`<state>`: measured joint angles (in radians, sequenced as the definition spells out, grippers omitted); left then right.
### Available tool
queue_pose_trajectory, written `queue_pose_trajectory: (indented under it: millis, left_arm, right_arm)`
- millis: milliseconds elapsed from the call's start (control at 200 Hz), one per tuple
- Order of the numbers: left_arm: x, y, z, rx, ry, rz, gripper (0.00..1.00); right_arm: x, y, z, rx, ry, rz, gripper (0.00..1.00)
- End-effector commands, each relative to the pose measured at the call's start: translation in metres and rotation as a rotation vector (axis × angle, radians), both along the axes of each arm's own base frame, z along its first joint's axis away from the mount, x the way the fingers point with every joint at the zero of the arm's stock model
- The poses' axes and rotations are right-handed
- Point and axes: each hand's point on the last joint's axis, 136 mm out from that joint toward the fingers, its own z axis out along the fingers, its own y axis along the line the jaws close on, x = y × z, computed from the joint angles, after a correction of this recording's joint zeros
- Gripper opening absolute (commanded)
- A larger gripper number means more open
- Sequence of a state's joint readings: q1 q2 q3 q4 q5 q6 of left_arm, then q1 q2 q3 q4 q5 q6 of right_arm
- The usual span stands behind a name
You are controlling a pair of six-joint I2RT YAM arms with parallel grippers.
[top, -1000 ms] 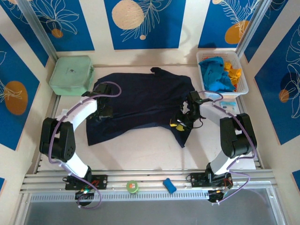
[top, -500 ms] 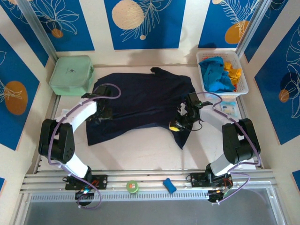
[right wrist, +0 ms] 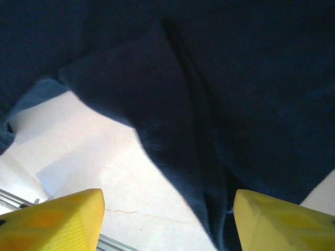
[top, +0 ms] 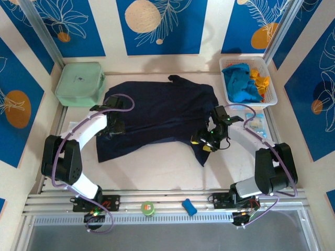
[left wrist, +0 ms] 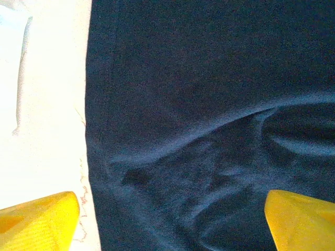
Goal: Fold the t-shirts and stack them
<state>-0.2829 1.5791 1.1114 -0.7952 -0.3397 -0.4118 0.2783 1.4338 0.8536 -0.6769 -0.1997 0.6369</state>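
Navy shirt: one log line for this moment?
navy shirt: spread, rumpled | left hand: open over edge | right hand: open over edge

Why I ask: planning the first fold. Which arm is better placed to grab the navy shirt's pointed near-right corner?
Right, probably. The right gripper is open over the navy t-shirt beside that corner; the left gripper, also open, is at the shirt's left edge.

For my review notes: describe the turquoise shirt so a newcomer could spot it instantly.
Start at the white mesh basket in the far right corner of the table. The turquoise t-shirt lies bunched in its left half, beside the orange-yellow t-shirt; it is the only bright blue cloth there.
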Motion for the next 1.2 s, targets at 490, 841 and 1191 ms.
queue_pose_trajectory:
  millis: [490, 841, 1191]
  left_arm:
    - [-0.009, 0.002, 0.005, 0.017, -0.003, -0.002, 0.92]
    - [-0.011, 0.002, 0.0, 0.014, 0.005, -0.003, 0.92]
    - [-0.012, 0.001, -0.002, 0.01, 0.007, -0.004, 0.92]
  right_arm:
    - [0.005, 0.024, -0.012, 0.158, 0.016, -0.017, 0.49]
    - [0.006, 0.027, -0.011, 0.177, 0.011, -0.021, 0.22]
    - [-0.016, 0.041, -0.014, 0.126, 0.001, 0.134, 0.0]
